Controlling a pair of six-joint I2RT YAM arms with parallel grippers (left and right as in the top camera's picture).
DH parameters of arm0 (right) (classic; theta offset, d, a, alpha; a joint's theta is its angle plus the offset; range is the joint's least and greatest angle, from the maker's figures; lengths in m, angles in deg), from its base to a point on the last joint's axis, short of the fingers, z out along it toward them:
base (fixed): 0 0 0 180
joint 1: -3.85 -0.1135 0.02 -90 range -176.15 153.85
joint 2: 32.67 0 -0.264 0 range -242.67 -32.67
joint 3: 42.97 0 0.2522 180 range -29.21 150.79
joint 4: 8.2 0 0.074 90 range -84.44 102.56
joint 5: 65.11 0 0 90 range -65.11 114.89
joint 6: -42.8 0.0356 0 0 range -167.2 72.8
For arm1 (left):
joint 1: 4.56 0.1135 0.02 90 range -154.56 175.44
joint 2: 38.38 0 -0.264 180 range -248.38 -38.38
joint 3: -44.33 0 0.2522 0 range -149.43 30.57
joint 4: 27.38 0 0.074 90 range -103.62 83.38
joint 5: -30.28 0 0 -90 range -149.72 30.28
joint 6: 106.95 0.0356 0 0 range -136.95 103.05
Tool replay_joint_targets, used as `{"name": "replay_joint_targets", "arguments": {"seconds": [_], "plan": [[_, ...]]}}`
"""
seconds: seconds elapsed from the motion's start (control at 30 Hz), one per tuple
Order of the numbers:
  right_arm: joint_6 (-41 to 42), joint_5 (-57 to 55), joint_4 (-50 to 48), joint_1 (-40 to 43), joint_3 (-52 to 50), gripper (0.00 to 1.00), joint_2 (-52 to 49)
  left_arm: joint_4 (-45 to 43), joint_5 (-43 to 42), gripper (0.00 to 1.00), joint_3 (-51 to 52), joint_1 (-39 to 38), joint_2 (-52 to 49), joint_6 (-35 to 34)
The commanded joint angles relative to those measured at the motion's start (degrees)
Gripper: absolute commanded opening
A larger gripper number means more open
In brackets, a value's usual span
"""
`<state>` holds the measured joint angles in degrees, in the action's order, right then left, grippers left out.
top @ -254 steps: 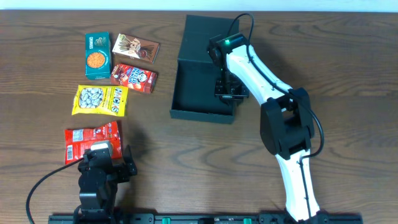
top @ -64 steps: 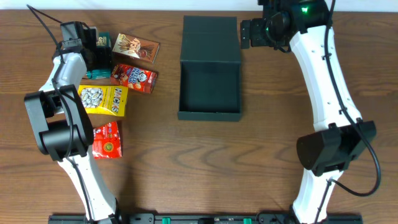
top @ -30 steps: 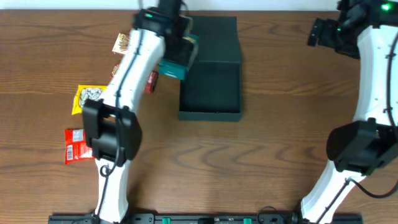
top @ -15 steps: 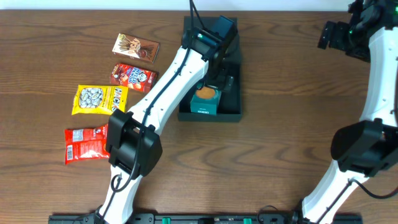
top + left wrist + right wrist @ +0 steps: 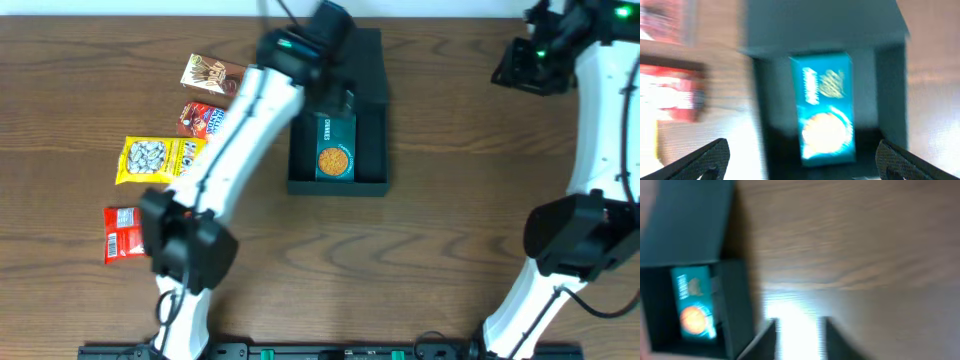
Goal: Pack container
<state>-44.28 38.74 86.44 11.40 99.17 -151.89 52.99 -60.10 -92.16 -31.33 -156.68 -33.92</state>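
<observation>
The container is a shallow black box at the table's middle, its flap lid open toward the back. A small teal cookie box lies flat inside it. My left gripper hovers over the container's back part, open and empty. In the left wrist view its fingers stand wide apart above the cookie box and the container wall. My right gripper is up at the far right, nearly closed and empty. The blurred right wrist view shows its fingers over bare wood beside the container.
Snacks lie left of the container: a brown box, a red packet partly under my left arm, a yellow packet and a red packet near the front left. The left arm crosses over them.
My left gripper carried the teal cookie box from the left into the container, let it go and drew back toward the lid. The right arm moved off to the far right.
</observation>
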Motion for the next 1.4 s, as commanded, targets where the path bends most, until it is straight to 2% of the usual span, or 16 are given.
{"name": "replay_joint_targets", "arguments": {"seconds": [0.0, 0.13, 0.2, 0.3, 0.47, 0.6, 0.83, 1.07, 1.2, 1.37], "plan": [[-1.53, 5.07, -0.57, -5.68, -0.59, 0.02, -0.13, -0.5, 3.91, 0.95, -1.29, 6.23, 5.46, -1.11], [-1.51, 6.47, -3.72, -13.84, -2.95, 0.02, -0.17, -0.37, 2.14, 0.95, -1.29, 14.58, 8.0, -1.49], [-1.51, 6.56, -7.28, -18.58, -5.88, 0.02, -0.2, 0.26, -0.87, 0.95, -1.29, 19.34, 8.35, -1.49], [-1.25, 6.58, -11.54, -25.16, -10.58, 0.01, -1.33, 1.46, -1.16, 0.95, -1.27, 25.2, 8.15, -1.03], [0.96, 6.51, -16.59, -31.45, -15.43, 0.01, -3.82, 1.75, -1.18, 0.95, -1.27, 29.88, 8.15, -1.03], [2.69, 6.56, -20.94, -33.9, -18.86, 0.02, -6.01, 1.73, -1.11, 0.95, -1.27, 30.45, 8.15, -0.17], [2.64, 6.45, -23.54, -36.81, -19.17, 0.02, -11.02, 1.77, -1.11, 0.97, -1.27, 30.47, 8.15, 0.76], [2.82, 4.11, -19.67, -37.07, -19.28, 0.02, -12.7, 2.27, -1.11, 0.98, -1.27, 30.49, 8.15, 1.77], [4.37, -5.46, -17.4, -36.94, -19.28, 0.02, -12.79, 2.14, -1.11, 0.97, -1.27, 30.49, 8.15, 1.77], [4.81, -2.62, -19.41, -36.65, -19.26, 0.02, -12.79, 2.14, -1.11, 0.98, -1.22, 30.49, 8.15, 1.77]]}}
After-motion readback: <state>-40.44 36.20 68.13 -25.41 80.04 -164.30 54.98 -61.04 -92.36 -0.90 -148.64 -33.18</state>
